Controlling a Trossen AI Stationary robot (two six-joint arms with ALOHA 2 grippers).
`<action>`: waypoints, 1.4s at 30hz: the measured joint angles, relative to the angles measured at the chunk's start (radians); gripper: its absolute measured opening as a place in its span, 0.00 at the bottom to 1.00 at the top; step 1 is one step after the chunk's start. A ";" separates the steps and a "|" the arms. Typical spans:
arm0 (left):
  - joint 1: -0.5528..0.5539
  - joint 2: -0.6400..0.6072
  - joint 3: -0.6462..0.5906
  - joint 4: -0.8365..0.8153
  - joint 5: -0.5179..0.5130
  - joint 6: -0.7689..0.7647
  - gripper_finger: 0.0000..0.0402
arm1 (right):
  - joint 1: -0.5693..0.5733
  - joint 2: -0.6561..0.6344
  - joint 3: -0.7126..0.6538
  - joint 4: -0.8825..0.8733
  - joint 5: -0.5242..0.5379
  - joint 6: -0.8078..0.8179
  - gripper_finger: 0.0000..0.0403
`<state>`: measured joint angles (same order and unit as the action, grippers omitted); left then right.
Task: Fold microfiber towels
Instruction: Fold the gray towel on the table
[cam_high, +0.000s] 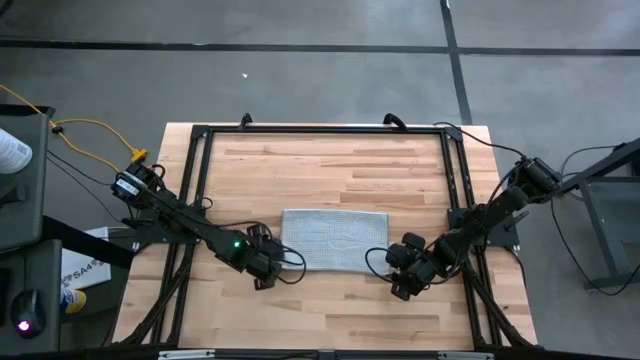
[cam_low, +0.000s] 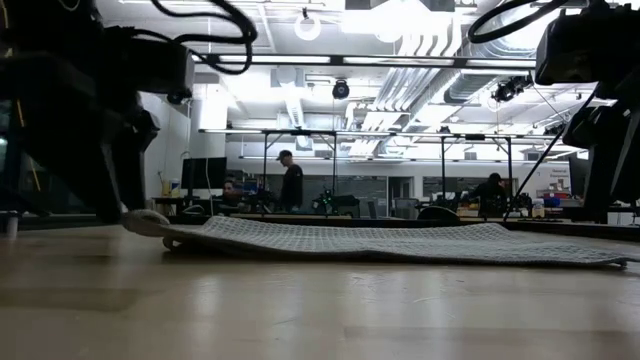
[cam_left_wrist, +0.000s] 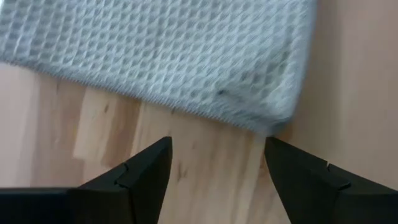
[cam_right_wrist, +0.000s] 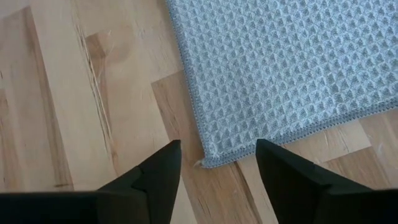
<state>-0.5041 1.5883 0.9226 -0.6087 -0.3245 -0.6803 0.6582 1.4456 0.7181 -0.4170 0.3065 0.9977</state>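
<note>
One light grey microfiber towel (cam_high: 333, 238) lies on the wooden table (cam_high: 330, 160) as a flat rectangle, its long side running left to right. In the low view the towel (cam_low: 400, 240) rests flat, with its one end (cam_low: 148, 222) slightly raised. My left gripper (cam_left_wrist: 217, 148) is open just short of the towel's near left corner (cam_left_wrist: 277, 115), over bare wood. My right gripper (cam_right_wrist: 217, 149) is open at the near right corner (cam_right_wrist: 210, 160), one finger on either side of it, pointing steeply down.
A black frame (cam_high: 320, 130) runs around the tabletop, with cables along its sides. Bare wood lies on the near side of the towel (cam_high: 330, 310) and on its far side. Beyond the table, people (cam_low: 290, 185) stand in the room.
</note>
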 joint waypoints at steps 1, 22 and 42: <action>0.000 0.000 0.000 -0.013 0.000 -0.001 0.64 | 0.000 0.000 0.000 -0.001 0.000 0.000 0.50; 0.000 0.000 0.000 -0.001 -0.096 -0.024 0.64 | 0.000 0.000 0.000 0.010 0.294 -0.080 0.50; 0.329 -0.036 -0.001 -0.005 -0.031 0.161 0.64 | -0.352 0.000 0.000 -0.098 0.115 -0.208 0.45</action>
<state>-0.1747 1.5524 0.9212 -0.6141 -0.3554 -0.5191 0.3064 1.4456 0.7177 -0.5153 0.4214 0.7893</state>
